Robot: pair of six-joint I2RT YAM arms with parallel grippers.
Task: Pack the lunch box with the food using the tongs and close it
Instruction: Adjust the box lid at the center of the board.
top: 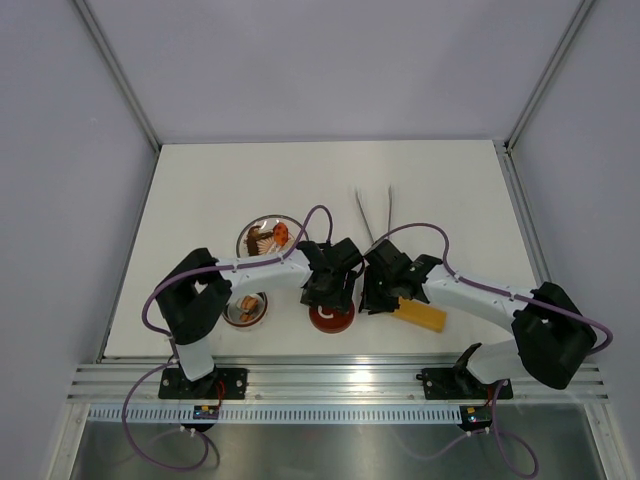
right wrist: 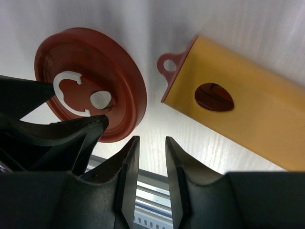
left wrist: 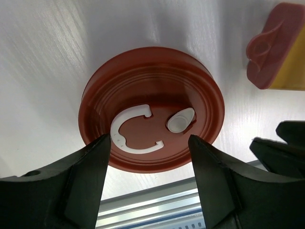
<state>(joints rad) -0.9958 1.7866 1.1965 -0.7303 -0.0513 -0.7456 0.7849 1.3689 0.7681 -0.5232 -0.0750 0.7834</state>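
The dark-red lid (left wrist: 151,107) with its white curl mark lies flat on the table, also visible as the lid (top: 331,319) and the lid (right wrist: 90,83). My left gripper (left wrist: 150,143) hangs just over the lid's near edge, jaws open on either side, holding nothing. My right gripper (right wrist: 151,140) stands beside the lid, open by a narrow gap with only bare table between its jaws. The lunch box (top: 245,310) sits open at the left. Food pieces (top: 270,238) lie on a silver plate (top: 247,236). The tongs (top: 375,212) lie farther back.
A long yellow-orange bar (right wrist: 238,119) with a red end tab lies just right of the lid, under my right arm (top: 470,295). The aluminium rail (top: 340,380) runs along the table's near edge. Both grippers (top: 350,295) hang close together.
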